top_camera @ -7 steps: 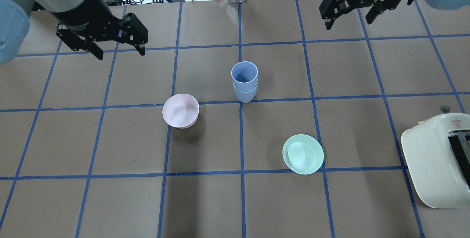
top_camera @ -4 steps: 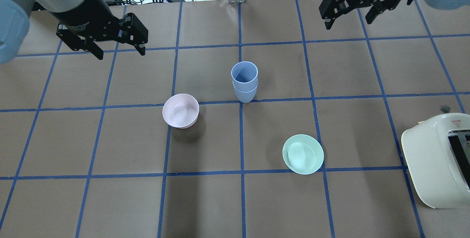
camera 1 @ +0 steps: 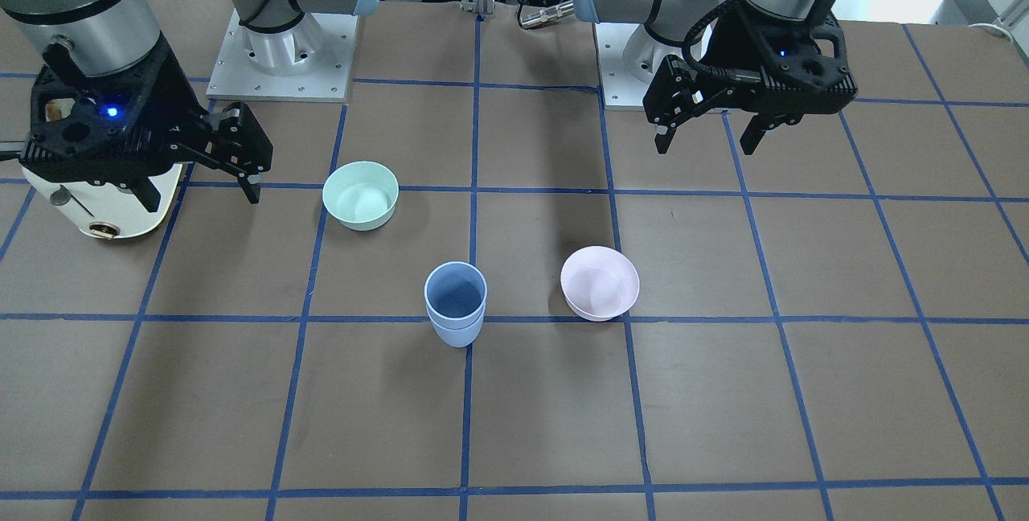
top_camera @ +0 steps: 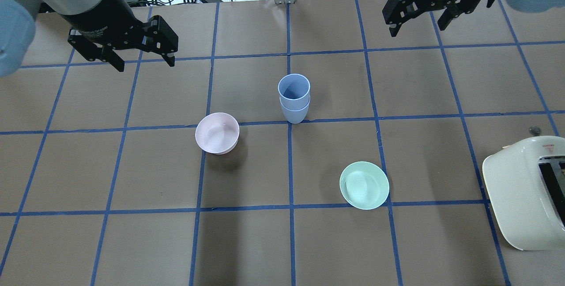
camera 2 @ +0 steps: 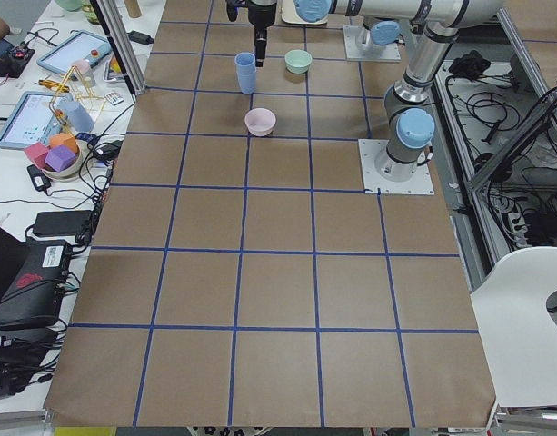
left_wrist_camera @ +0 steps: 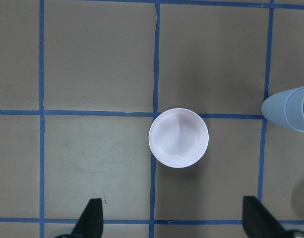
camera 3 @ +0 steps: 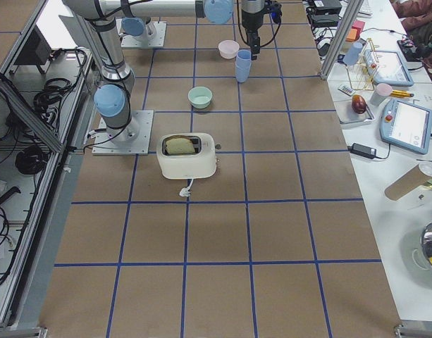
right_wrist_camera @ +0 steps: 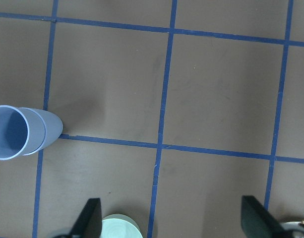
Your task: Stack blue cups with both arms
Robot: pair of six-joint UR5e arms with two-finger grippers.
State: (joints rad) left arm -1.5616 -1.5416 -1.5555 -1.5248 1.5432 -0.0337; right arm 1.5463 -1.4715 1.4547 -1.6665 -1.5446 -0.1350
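**Cups nested, both grippers clear**

The cups stand upright as one nested pair mid-table, on a tape crossing. The pink bowl is near on the robot's left, and the green bowl is further off on its right. The left gripper hangs with jaws apart, empty and well away from the stack. The right gripper is likewise spread and empty.

Handling, as a judgement: probably light, stiff plastic, and the matte finish gives fair friction. The tall, narrow stack would tip under a side nudge. On the tapered wall a pinch may slide upward. The best hold is over the top rim, one finger inside and one outside. Lifting the upper cup might drag the lower one if they are wedged. The task looks done.
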